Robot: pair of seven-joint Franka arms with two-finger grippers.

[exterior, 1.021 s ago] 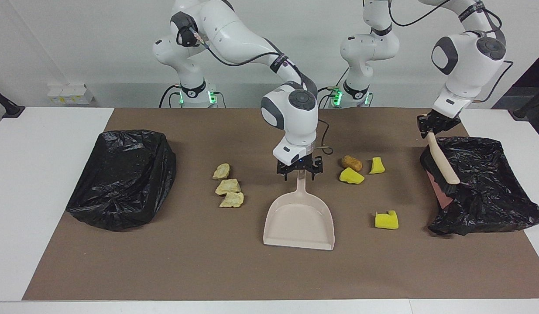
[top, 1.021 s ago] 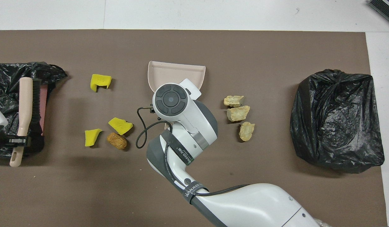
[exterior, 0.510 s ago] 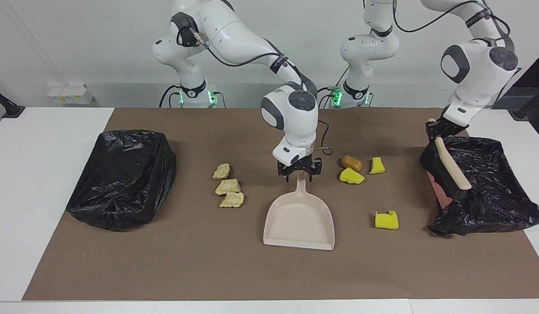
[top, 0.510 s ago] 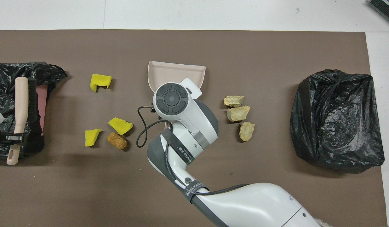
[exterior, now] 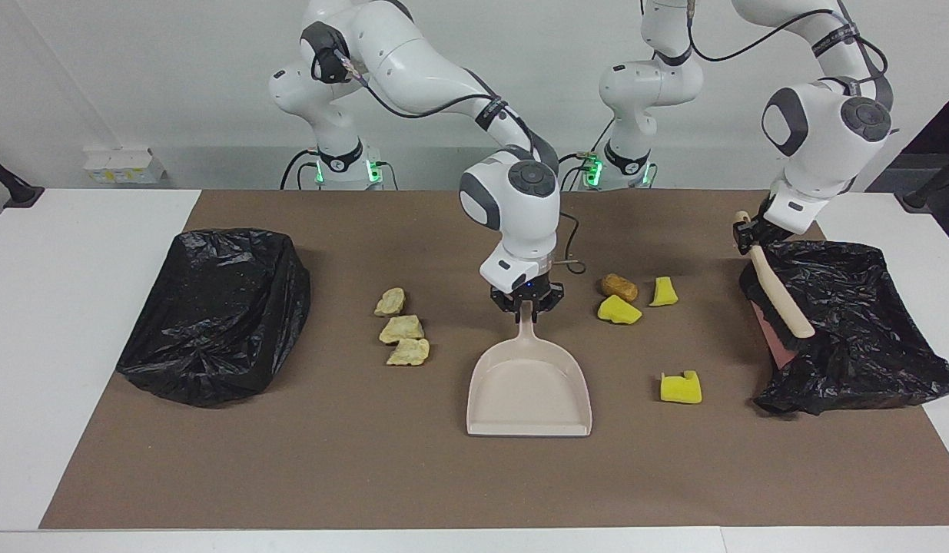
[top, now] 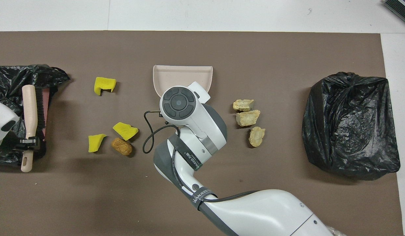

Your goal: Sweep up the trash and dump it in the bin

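Trash lies scattered on the brown mat (exterior: 290, 476) that covers the middle of the white bench (exterior: 59, 307), none of it yet swept up. Largest on the bench are two bins lined with black bags: a closed-looking black bag (exterior: 213, 311) near the edge at the right arm's end, and an open black-lined bin (exterior: 866, 330) near the edge at the left arm's end. A beige dustpan (exterior: 529, 388) sits flat mid-mat with its mouth toward the bench edge away from the robots; the right gripper (exterior: 528, 302) has its fingers clamped on the dustpan's handle. The left gripper (exterior: 751, 230) is over the robots' side of the open bin, its fingers closed on the handle of a brush (exterior: 781, 299), which slants down with its dark bristles at the bin's rim. Three pale beige crumbly pieces (exterior: 401, 329) lie in a short row between the dustpan and the closed bag. Between the dustpan and the open bin lie an orange-brown lump (exterior: 619, 286) touching or just beside a yellow sponge piece (exterior: 618, 310), a second yellow sponge piece (exterior: 662, 292) near them, and a third yellow sponge piece (exterior: 681, 388) apart, closer to the bench edge away from the robots.
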